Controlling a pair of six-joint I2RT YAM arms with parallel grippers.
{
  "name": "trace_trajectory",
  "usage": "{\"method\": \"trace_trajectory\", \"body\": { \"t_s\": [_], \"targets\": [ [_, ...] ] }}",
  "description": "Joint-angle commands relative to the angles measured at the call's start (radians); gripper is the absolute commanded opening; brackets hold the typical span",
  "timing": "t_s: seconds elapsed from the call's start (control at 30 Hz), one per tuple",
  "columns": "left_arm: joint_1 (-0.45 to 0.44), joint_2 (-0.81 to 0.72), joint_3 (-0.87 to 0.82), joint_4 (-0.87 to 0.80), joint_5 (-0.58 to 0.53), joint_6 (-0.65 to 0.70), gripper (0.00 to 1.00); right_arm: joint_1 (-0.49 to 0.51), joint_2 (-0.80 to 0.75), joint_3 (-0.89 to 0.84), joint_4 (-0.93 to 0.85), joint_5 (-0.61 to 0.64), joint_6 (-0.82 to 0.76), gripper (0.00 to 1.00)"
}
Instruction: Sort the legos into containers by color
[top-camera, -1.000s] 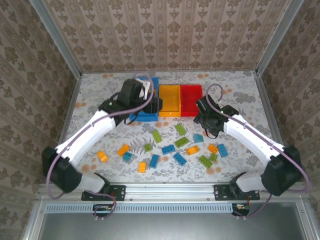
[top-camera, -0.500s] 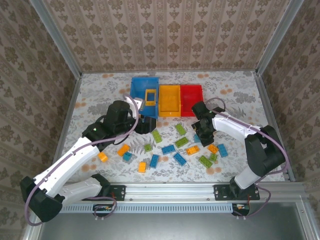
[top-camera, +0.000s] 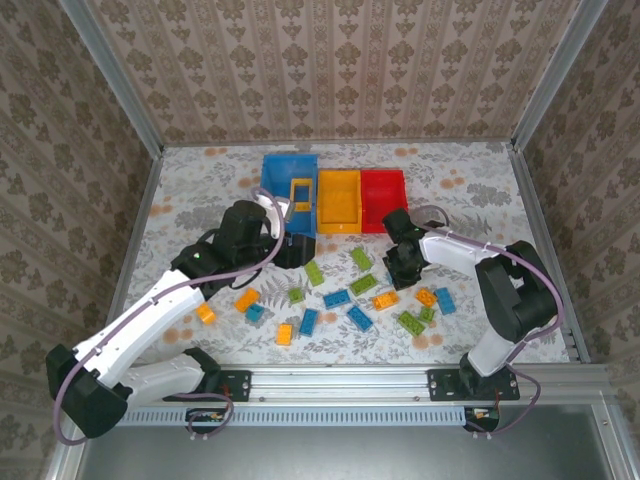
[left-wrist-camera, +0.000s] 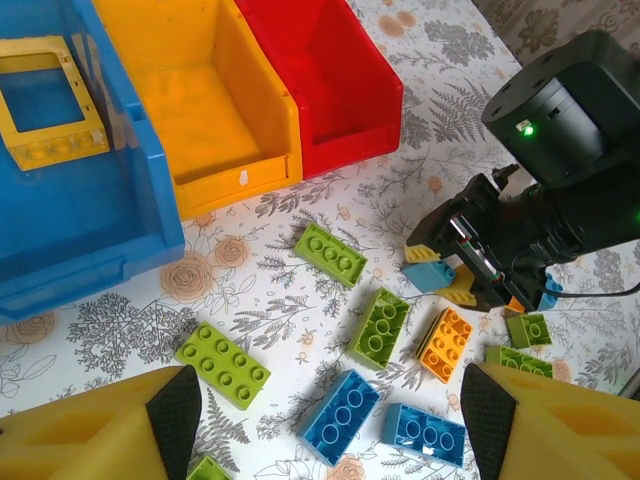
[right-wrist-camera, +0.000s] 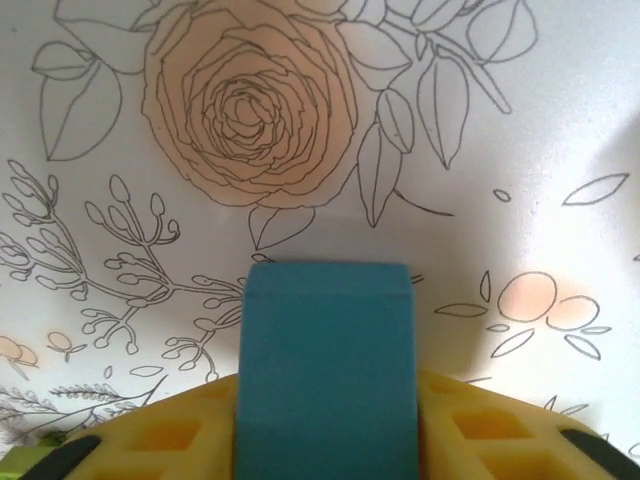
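Left arm (top-camera: 170, 295) had pulled back. My right gripper (left-wrist-camera: 440, 273) clamped a blue brick (right-wrist-camera: 325, 360) — studs hidden — while the left gripper (left-wrist-camera: 330, 410) gaped empty.

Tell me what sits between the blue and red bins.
The orange-yellow bin, side by side with the blue bin and red bin, in the top view.

Left gripper (top-camera: 292, 250): withdrawn from the blue plastic bin (top-camera: 272, 170).
Yellow square plastic frame (top-camera: 299, 192): now inside that bin.
Right gripper (top-camera: 397, 272): down on small blue plastic brick (right-wrist-camera: 325, 360).
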Motion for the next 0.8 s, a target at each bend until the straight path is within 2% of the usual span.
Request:
{"method": "trace_trajectory", "body": {
  "t_s": [0.0,0.1,0.2,0.3,0.4,0.6,0.77],
  "targets": [
    [-0.013,0.012,0.028,0.013,0.002,-0.02,0.72,-0.009,-0.067,0.034,-0.021,0.078,-0.094,0.29],
    [-0.021,0.029,0.05,0.027,-0.011,-0.023,0.72,-0.008,-0.114,0.098,-0.043,0.146,-0.277,0.22],
    [-0.028,0.053,0.067,0.046,-0.027,-0.026,0.72,-0.01,-0.123,0.117,0.022,0.145,-0.431,0.21],
    [-0.031,0.085,0.092,0.055,-0.044,-0.027,0.71,-0.021,-0.079,0.146,0.14,0.106,-0.57,0.21],
    [-0.034,0.111,0.115,0.056,-0.063,-0.028,0.71,-0.024,-0.001,0.23,0.181,0.081,-0.676,0.22],
    [-0.035,0.149,0.136,0.014,-0.096,-0.038,0.7,-0.056,0.134,0.359,0.189,0.084,-0.782,0.22],
    [-0.037,0.177,0.13,-0.054,-0.119,-0.078,0.7,-0.088,0.244,0.448,0.156,0.021,-0.809,0.26]
  ]
}}
